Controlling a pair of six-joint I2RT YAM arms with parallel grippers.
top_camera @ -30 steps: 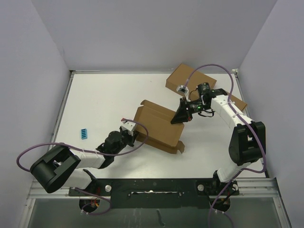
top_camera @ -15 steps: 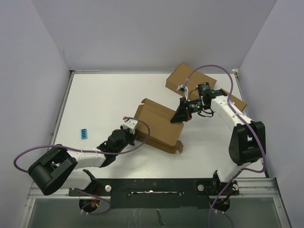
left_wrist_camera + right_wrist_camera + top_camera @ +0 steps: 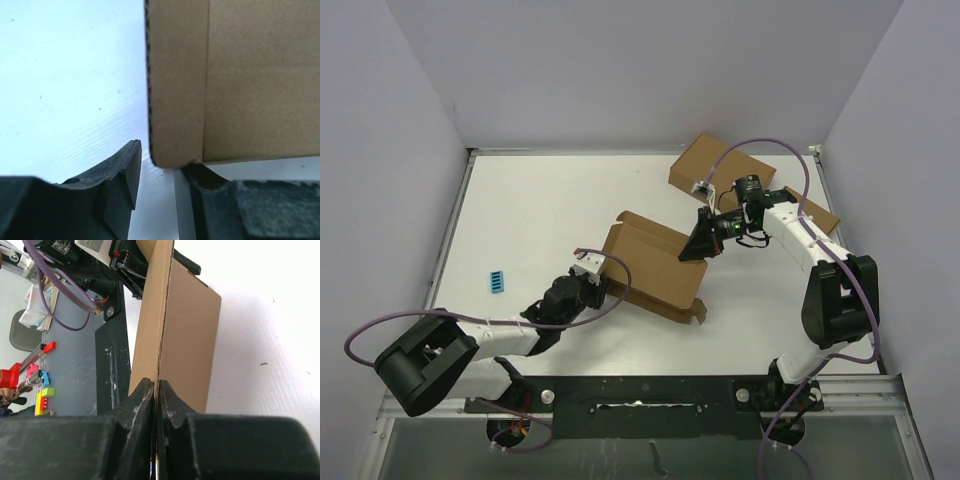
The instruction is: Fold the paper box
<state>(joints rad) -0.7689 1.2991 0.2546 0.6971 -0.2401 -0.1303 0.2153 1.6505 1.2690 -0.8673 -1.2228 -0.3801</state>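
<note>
Released on the left since a second ago: left gripper [image 3: 600, 288], then clamped on the near-left corner of the paper box [image 3: 655, 265], now with fingers [image 3: 120, 175] spread, one clear of that corner on its left, the other just beneath it on the right; left arm still nearly where it was along the near edge. No shift seen in the box itself: held tilted up over the white tabletop [image 3: 540, 220] by the right gripper, near the middle, between the two arms, one wall raised along its far-left side, small tabs at the near-right corner. On the other side, right gripper [image 3: 695, 248] at the box's far-right edge, fingers [image 3: 137, 405] pressed together on an upright cardboard flap, pinching it edge-on. Behind it, a larger brown box [image 3: 720, 168] by the far edge and a narrow brown box [image 3: 823, 215] partly hidden by the right arm. Off to the left, a small blue object [image 3: 498, 281], well apart from everything.
</note>
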